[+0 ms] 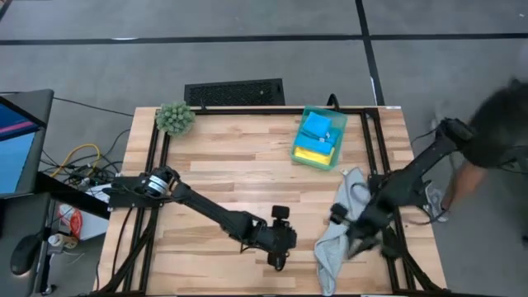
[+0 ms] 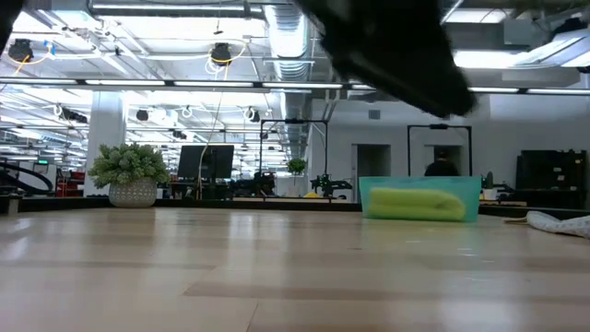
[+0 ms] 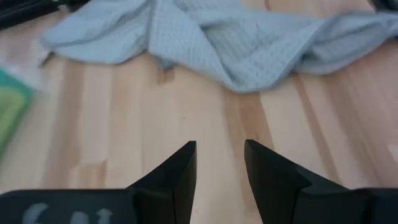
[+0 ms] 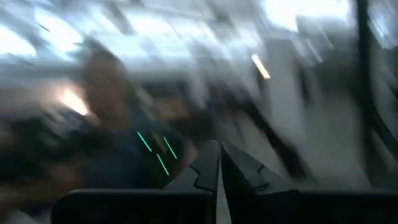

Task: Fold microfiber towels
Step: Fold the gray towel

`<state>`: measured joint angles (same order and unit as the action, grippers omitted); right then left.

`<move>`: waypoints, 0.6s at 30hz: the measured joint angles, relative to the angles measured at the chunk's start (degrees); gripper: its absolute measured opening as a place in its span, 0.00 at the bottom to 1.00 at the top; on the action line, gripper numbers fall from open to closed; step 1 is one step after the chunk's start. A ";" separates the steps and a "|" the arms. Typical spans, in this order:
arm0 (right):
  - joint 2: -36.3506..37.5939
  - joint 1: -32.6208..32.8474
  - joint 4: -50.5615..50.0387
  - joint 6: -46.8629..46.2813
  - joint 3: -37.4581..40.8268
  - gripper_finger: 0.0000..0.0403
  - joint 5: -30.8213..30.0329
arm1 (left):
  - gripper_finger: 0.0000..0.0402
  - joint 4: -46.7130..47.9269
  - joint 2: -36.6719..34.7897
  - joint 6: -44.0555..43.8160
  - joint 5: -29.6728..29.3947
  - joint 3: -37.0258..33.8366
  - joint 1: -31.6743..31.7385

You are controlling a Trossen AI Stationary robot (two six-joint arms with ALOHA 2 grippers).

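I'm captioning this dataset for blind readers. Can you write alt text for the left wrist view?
A crumpled pale grey towel lies on the wooden table ahead of the left hand, whose two dark fingers stand apart over bare wood, holding nothing. An edge of the green bin shows at the side.

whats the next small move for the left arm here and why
Probably slide the left tool forward to the near edge of the grey towel. The towel lies crumpled and unfolded on the table, and the tool's fingers stand apart over bare wood just short of it, holding nothing. The right tool is shut and empty.
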<state>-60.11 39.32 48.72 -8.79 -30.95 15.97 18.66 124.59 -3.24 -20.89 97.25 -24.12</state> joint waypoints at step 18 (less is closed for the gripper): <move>-11.69 4.31 -105.17 -34.52 -17.23 0.26 -28.04 | 0.32 23.86 -6.68 -13.74 -22.72 -0.04 -10.54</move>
<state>-71.79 43.63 -56.45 -43.31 -48.18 -12.06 42.52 117.91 -16.98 -43.60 97.21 -34.66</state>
